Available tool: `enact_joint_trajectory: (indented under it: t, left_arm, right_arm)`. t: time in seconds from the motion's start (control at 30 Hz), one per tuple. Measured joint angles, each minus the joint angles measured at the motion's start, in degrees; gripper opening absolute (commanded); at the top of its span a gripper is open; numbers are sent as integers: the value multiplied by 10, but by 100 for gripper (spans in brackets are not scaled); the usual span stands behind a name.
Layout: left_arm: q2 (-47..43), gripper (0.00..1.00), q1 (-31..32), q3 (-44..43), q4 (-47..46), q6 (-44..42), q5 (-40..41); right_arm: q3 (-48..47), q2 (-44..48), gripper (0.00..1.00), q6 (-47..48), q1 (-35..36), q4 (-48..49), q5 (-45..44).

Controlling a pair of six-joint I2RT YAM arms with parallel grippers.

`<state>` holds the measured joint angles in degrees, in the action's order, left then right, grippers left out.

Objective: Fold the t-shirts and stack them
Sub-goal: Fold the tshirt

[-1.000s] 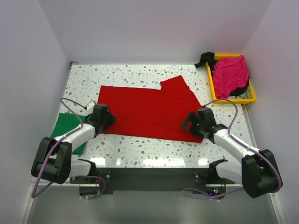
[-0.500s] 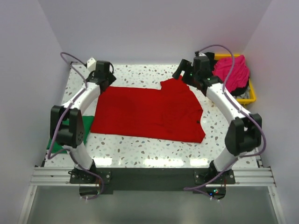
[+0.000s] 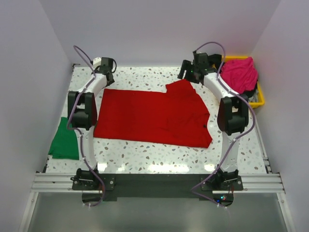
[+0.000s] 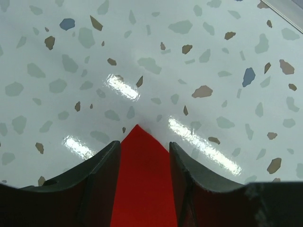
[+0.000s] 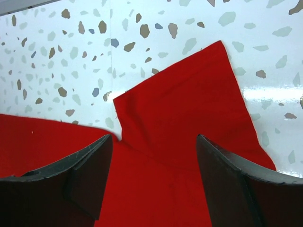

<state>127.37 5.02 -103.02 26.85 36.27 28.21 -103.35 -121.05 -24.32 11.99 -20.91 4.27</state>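
A bright red t-shirt (image 3: 152,116) lies spread flat on the speckled table. My left gripper (image 3: 106,79) is at its far left corner. In the left wrist view, my left gripper (image 4: 144,144) is open with the red corner (image 4: 142,179) lying between the fingers. My right gripper (image 3: 189,76) is at the far sleeve. In the right wrist view, my right gripper (image 5: 154,137) is wide open just above the red sleeve (image 5: 184,109). A folded green t-shirt (image 3: 65,140) lies at the left edge. A magenta-pink t-shirt (image 3: 239,75) is bunched in the tray.
A yellow plastic tray (image 3: 218,88) stands at the far right against the wall, holding the pink shirt over dark cloth. White walls close in the table on the left, back and right. Both arms stretch along the shirt's sides.
Both arms swung from the shirt's near edge out to its far edge, then reached a little farther. The shirt's near corners now lie flat and uncovered, and the green shirt shows fully.
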Motion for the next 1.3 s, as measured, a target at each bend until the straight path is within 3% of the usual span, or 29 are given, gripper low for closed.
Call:
enact_joint_trajectory:
  t: [0.17, 0.7, 0.9, 1.13, 1.3]
  left_arm:
    - [26, 42, 2, -32, 2, -10, 8]
    - [68, 38, 2, -34, 2, -14, 10]
    - [76, 29, 2, -41, 2, -14, 10]
    - [77, 12, 2, -42, 2, -15, 11]
    - [76, 9, 2, -41, 2, -15, 11]
  right_arm:
    - [-20, -17, 74, 13, -6, -3, 3]
    - [-51, -56, 73, 28, -16, -4, 15]
    - [-60, -81, 73, 37, -16, -10, 14]
    - [-94, -118, 74, 54, -21, -23, 2]
    - [-141, -154, 73, 71, -25, -43, -20]
